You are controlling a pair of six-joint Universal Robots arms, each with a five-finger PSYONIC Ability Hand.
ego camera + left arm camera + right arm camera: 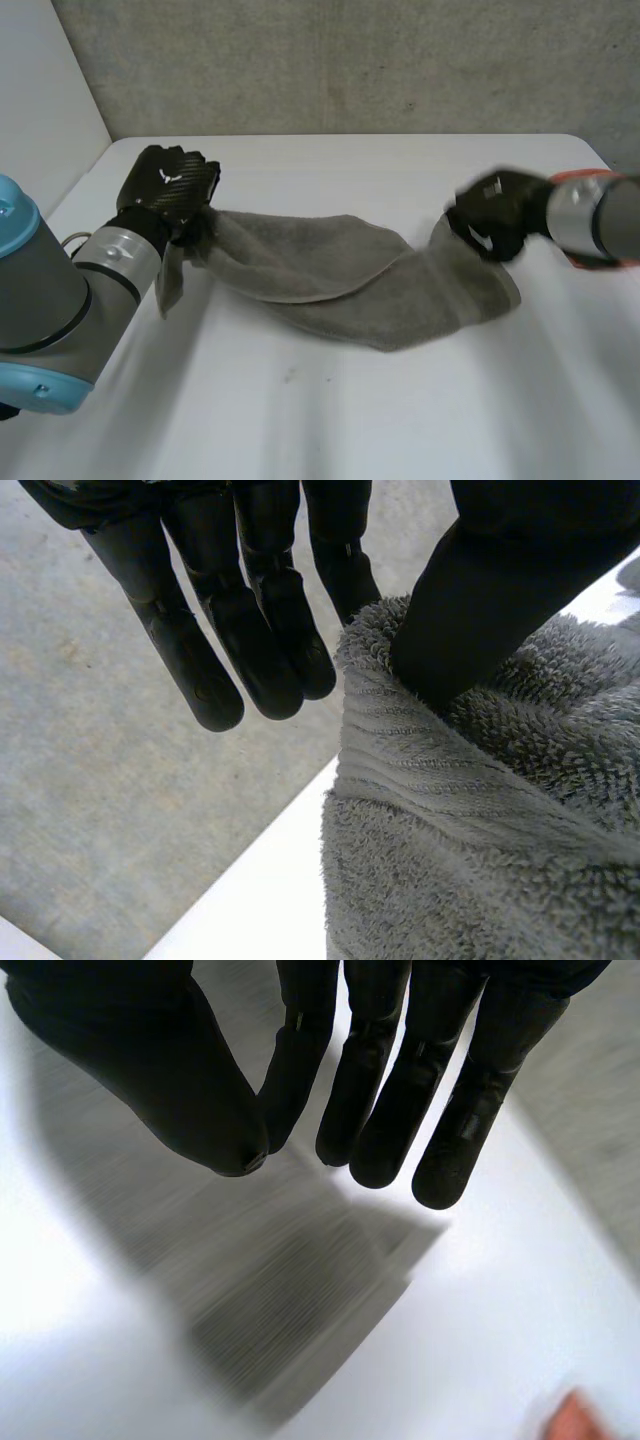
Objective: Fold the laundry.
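Left hand (pixel 168 188): thumb (pixel 470 620) pinching end of grey towel (pixel 400 295) against 1 finger, other fingers straight and free. Right hand (pixel 492 216): fingers straight, nothing held, hovering at towel's opposite end. Towel hanging from left hand, sagging bunched onto white table (pixel 330 420). My read: thick terry, soft, floppy, light, grippy. I'd take hold at corners and pinch deep.

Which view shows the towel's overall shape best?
Head view: the whole grey towel lies stretched across the table. Left wrist view shows the edge pinched by the left hand; right wrist view, a patch beneath the right hand.
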